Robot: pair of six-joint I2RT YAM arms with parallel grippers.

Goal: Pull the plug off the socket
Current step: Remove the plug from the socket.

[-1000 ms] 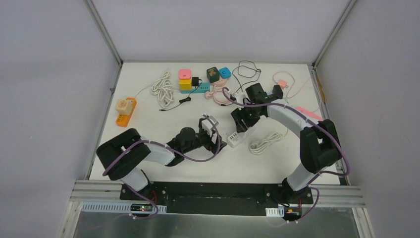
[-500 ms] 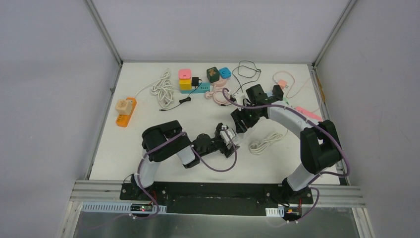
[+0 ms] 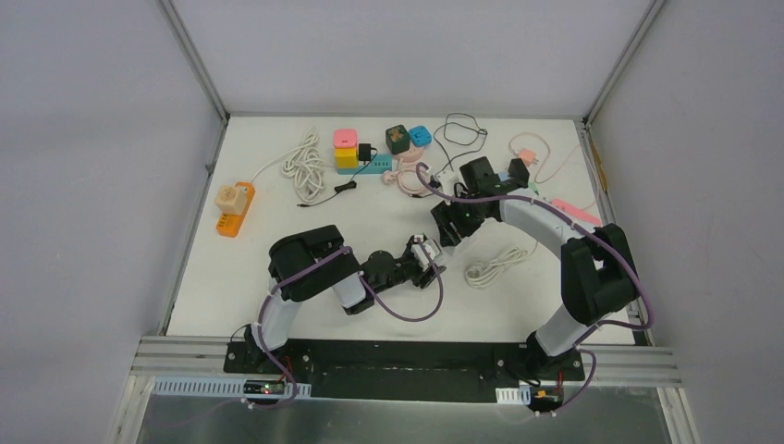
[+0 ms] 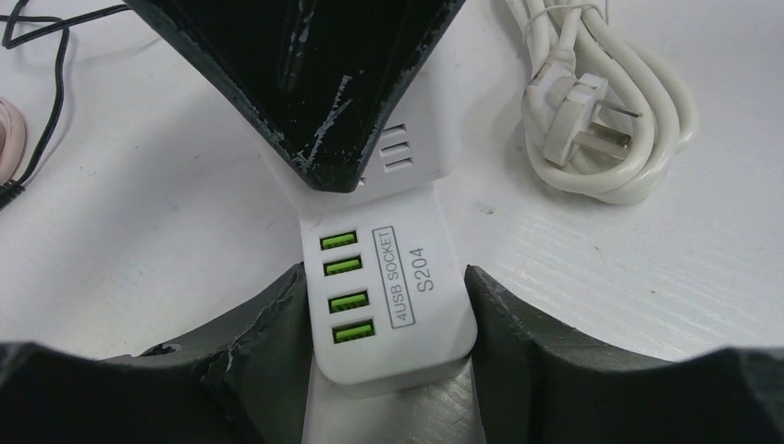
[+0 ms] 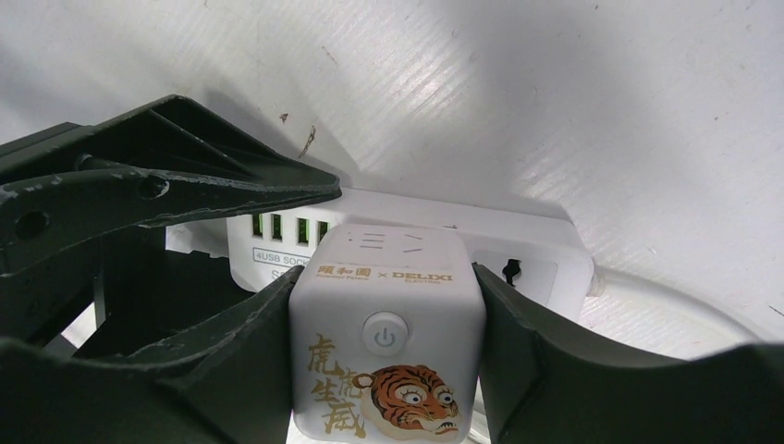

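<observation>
Plug [image 5: 388, 361] clamped in right tool [image 5: 386, 296], left tool [image 4: 384, 305] low, pinching socket [image 4: 411, 356]

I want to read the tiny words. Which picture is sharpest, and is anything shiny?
Left wrist view: the label on the USB socket strip is sharp; the table beside it has a shiny streaky patch. Right wrist view: the tiger cube plug is crisp, with bright glare on the table above. Top view: evenly lit, but words too small to read.

Orange power strip [image 3: 231, 211], coiled white cable [image 3: 303, 165]
</observation>
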